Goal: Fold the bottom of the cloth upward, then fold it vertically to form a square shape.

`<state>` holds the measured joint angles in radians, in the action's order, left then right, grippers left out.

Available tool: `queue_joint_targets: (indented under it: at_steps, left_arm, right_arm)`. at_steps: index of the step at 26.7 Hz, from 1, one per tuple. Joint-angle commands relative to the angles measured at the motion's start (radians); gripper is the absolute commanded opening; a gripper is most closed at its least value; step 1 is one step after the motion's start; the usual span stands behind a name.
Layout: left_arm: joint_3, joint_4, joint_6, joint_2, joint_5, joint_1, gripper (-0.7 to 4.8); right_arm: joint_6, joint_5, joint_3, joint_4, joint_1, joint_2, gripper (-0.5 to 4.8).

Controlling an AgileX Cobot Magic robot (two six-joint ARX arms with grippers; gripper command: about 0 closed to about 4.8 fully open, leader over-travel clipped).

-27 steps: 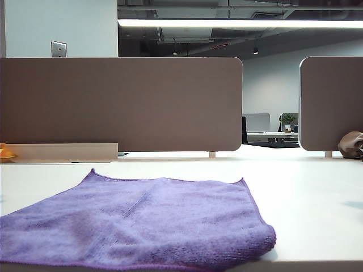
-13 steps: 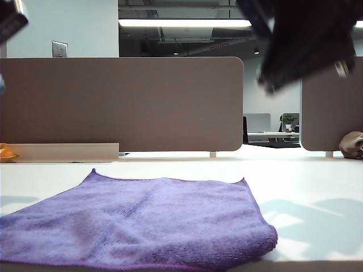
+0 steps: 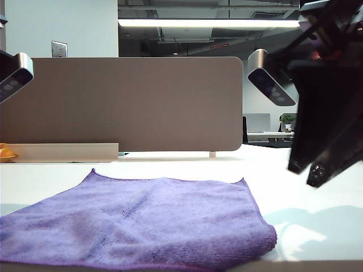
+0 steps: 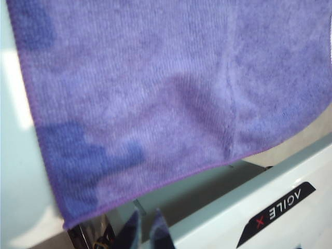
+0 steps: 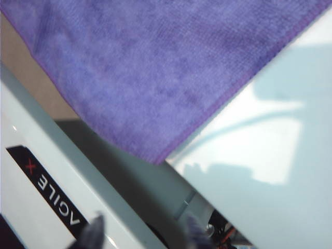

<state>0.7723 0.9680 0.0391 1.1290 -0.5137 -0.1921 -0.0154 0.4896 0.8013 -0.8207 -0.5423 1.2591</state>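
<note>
Both arms have come down in the exterior view over the last few seconds. From outside, I see the right gripper [image 3: 309, 175] hanging dark above the white table [image 3: 317, 198], just off the towel's right edge and not touching it. On the left only the wrist camera housing [image 3: 12, 75] shows at the frame's border. The purple towel lies flat, spread wide, its near edge at the table's front lip, which suits a grab from the front to carry that edge upward.

Through the left wrist camera, I look down on the cloth [image 4: 155, 88] and its near corner overhanging the table front. The left gripper [image 4: 147, 231] shows its two fingertips almost together with a thin slit between, empty and short of the hem.

Through the right wrist camera, the cloth [image 5: 155, 67] fills the upper frame, its other near corner pointing at me. The right gripper [image 5: 142, 231] has its fingertips well apart, empty, lined up below that corner. I judge both are being set for the first fold, one per corner.
</note>
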Motion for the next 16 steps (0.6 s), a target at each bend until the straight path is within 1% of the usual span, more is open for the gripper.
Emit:
queue_joint_targets:
  at_steps: [1, 2, 6, 7, 9, 11, 13, 16]
  left_arm:
    - [-0.005, -0.014, -0.002, -0.003, 0.005, 0.0, 1.12]
    - [-0.005, -0.014, -0.001, -0.003, 0.009, 0.0, 1.22]
    - [-0.01, -0.012, 0.013, -0.003, 0.132, 0.0, 1.22]
    - [-0.014, -0.012, 0.026, -0.003, 0.142, 0.0, 1.21]
    - [-0.019, -0.012, 0.029, -0.003, 0.146, 0.0, 1.21]
    - [-0.023, -0.008, 0.029, -0.003, 0.171, 0.0, 1.21]
    - [-0.029, -0.008, 0.048, -0.003, 0.181, 0.0, 1.21]
    - [-0.04, -0.011, 0.051, -0.002, 0.19, 0.0, 1.21]
  right_arm:
    - [-0.014, 0.002, 0.001, 0.044, -0.001, 0.0, 2.35]
    - [-0.017, 0.002, 0.001, 0.046, -0.001, 0.002, 2.35]
    - [-0.037, 0.002, 0.0, 0.06, -0.001, 0.027, 2.35]
    - [-0.042, 0.002, 0.0, 0.064, -0.001, 0.034, 2.35]
    - [-0.05, 0.002, 0.0, 0.074, -0.001, 0.054, 2.35]
    - [-0.068, 0.003, 0.0, 0.083, -0.001, 0.08, 2.35]
    - [-0.071, 0.024, 0.0, 0.089, -0.002, 0.109, 2.35]
    - [-0.071, 0.067, 0.0, 0.101, -0.002, 0.147, 2.35]
